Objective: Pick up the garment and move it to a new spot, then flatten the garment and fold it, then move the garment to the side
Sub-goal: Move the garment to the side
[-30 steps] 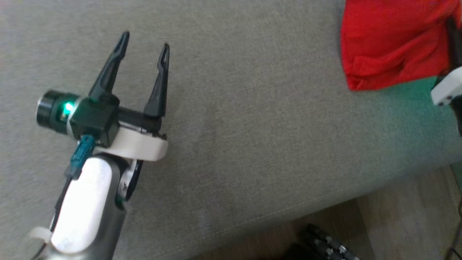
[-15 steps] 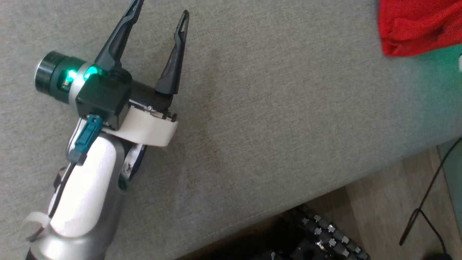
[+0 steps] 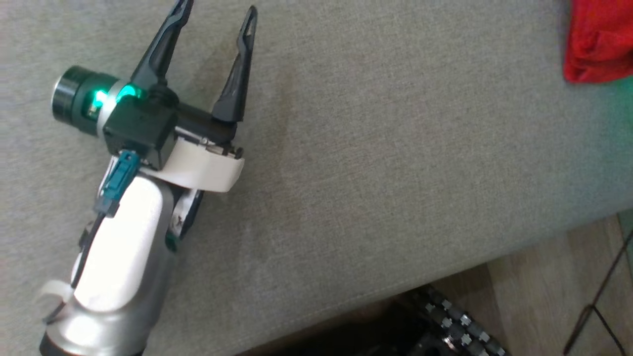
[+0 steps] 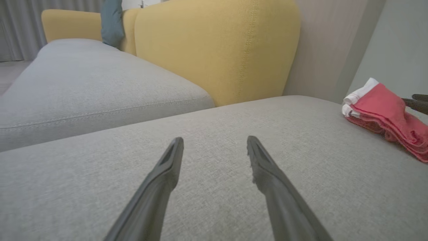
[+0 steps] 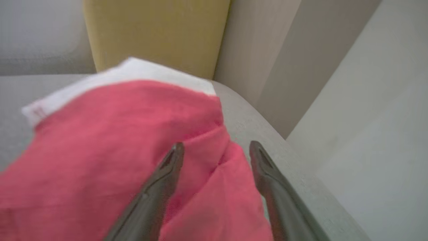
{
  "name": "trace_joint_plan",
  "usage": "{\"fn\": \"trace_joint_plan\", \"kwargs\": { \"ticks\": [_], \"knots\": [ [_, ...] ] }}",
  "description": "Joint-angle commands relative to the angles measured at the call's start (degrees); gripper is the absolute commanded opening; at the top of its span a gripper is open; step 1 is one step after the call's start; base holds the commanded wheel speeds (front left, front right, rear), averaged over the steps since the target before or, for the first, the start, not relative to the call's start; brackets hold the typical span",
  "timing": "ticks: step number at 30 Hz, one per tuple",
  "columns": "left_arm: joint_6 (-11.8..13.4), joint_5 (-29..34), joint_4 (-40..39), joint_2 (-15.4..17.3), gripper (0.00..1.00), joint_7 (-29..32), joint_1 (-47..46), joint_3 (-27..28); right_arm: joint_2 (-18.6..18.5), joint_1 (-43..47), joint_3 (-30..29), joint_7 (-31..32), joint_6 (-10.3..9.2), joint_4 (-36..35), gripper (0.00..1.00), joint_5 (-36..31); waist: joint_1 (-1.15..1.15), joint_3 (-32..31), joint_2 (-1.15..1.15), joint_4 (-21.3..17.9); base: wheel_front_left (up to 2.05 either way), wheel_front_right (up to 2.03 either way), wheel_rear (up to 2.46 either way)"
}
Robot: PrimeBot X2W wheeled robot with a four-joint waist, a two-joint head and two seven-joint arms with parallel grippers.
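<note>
The left hand [image 3: 216,9] is seen at the upper left of the head view. It is carried on a pale forearm [image 3: 118,247] that rises from the lower left corner and is tilted slightly rightward. Its two dark fingers are spread wide, with nothing gripped between them, and are pointed up the view over the grey sofa seat [image 3: 395,173]. In the left wrist view they are held low over that seat and aimed toward the yellow backrest [image 4: 217,50].

The garment [image 3: 598,44] is found at the far right, on the same seat and well apart from the left hand. It is red, with a white band at the end toward the backrest. It is laid as a folded stack, with several layers showing along its near edge and creases across the top layer. It lies near the seat's right end.

The right hand [image 5: 217,145] is held over the garment's right part, its fingers spread as well and no cloth pinched. Whether the tips are touching the cloth cannot be told, since that view is blurred.
</note>
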Motion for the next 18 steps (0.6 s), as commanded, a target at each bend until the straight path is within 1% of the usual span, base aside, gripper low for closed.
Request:
{"fn": "trace_joint_plan", "kwargs": {
  "ticks": [1, 5, 11, 14, 18],
  "knots": [
    [0.37, -0.37, -1.36, 0.19, 1.00, -0.58, 0.58, 1.21, -0.51, 2.95, -0.04, -0.80, 0.21, -2.40, 1.00, -0.47, 0.00, -1.87, 0.00, 1.13, 0.00, 0.00, 0.00],
    [1.57, -1.44, 0.14, 0.01, 1.00, -1.77, 2.95, 2.11, 2.72, 8.21, 1.69, -1.52, 0.21, -9.58, 1.00, -1.57, 0.00, -5.73, 0.00, 2.60, 0.00, 0.00, 0.00],
    [3.46, -3.39, 1.84, -0.60, 1.00, -2.96, 7.73, 3.42, 9.19, 19.25, 4.55, -1.66, 0.21, -25.63, 1.00, -2.64, 0.00, -11.75, 0.00, 5.81, 0.00, 0.00, 0.00],
    [4.27, -4.20, 2.39, -1.14, 1.00, -3.32, 9.82, 3.77, 12.12, 24.46, 6.34, -0.41, 0.21, -33.14, 1.00, -3.04, 0.00, -14.24, 0.00, 7.98, 0.00, 0.00, 0.00],
    [5.09, -5.18, 3.07, -1.75, 1.00, -3.68, 12.03, 4.26, 14.69, 30.24, 8.25, 2.49, 0.21, -41.09, 1.00, -2.93, 0.00, -17.20, 0.00, 11.21, 0.00, 0.00, 0.00]
  ]
}}
